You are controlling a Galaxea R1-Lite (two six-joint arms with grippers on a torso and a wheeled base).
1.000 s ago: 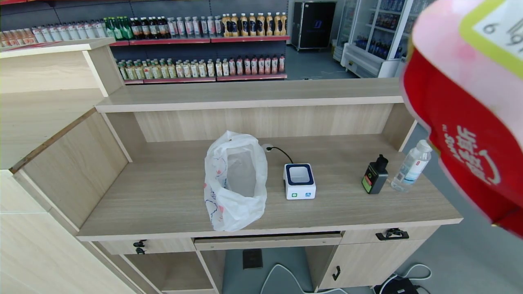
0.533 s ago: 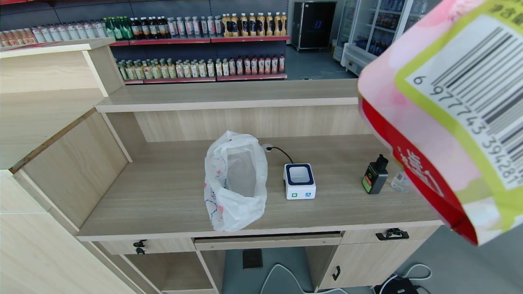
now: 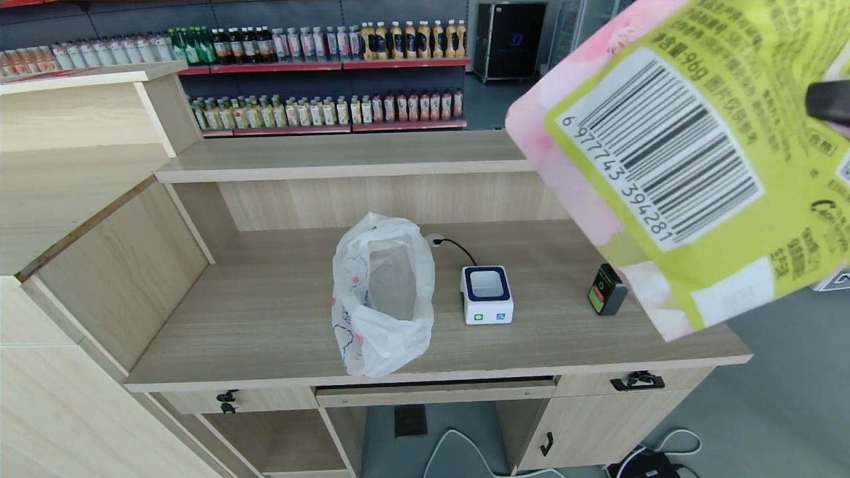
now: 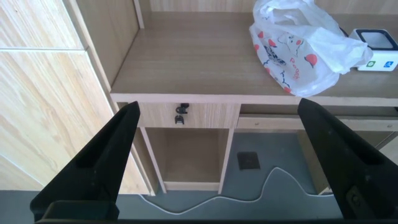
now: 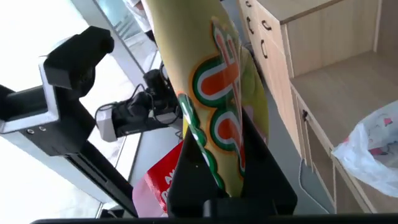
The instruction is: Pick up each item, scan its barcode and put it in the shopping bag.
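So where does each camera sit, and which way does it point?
Head view: on the robot's head, facing forward and down at the counter with the shopping bag and scanner; the snack packet is held up close on the right.
Left wrist view: on the left wrist, facing the counter's front edge; the open left tool frames it.
Right wrist view: on the right wrist, looking along the right tool, shut on the snack packet.
Shared: all three see the shopping bag.
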